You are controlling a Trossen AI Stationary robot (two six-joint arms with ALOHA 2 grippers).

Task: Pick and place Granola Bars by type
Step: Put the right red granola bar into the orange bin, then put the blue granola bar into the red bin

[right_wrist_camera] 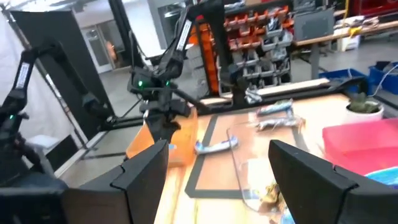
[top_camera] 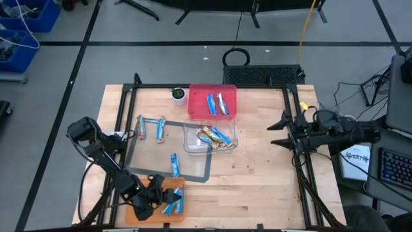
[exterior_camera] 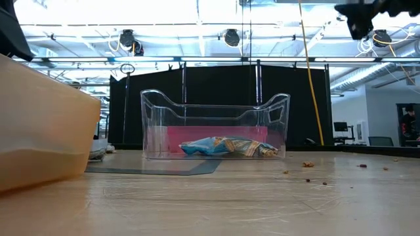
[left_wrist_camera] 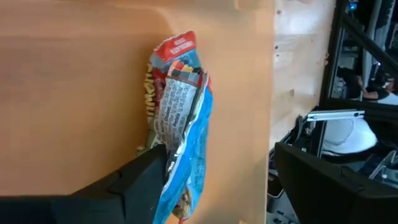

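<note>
An orange tray (top_camera: 172, 185) sits at the table's near left with blue-and-white granola bars (top_camera: 172, 205) in it. My left gripper (top_camera: 154, 196) hangs open over this tray. In the left wrist view two blue-and-white bars with red ends lie overlapping on the tray floor (left_wrist_camera: 74, 93), beside one finger. Three more bars (top_camera: 159, 129) lie on a grey mat (top_camera: 138, 161). Two blue bars (top_camera: 217, 103) lie in a red tray (top_camera: 201, 93). Several bars (top_camera: 214, 136) lie in a clear bin (top_camera: 191, 143). My right gripper (top_camera: 278, 132) is open and empty, raised at the table's right side. My left gripper is open over the bars. The tip of one finger (left_wrist_camera: 149, 171) stands at one bar's long edge (left_wrist_camera: 171, 155) near its lower end. I cannot tell whether the finger touches it. The bars lie overlapping on the tray.
A small white cup (top_camera: 178, 96) stands left of the red tray. In the low view the orange tray's wall (exterior_camera: 39, 131) fills the left and the clear bin (exterior_camera: 215, 118) stands mid-table. A black frame (top_camera: 293, 109) edges the table. Crumbs (exterior_camera: 307, 165) lie on the bare wood.
</note>
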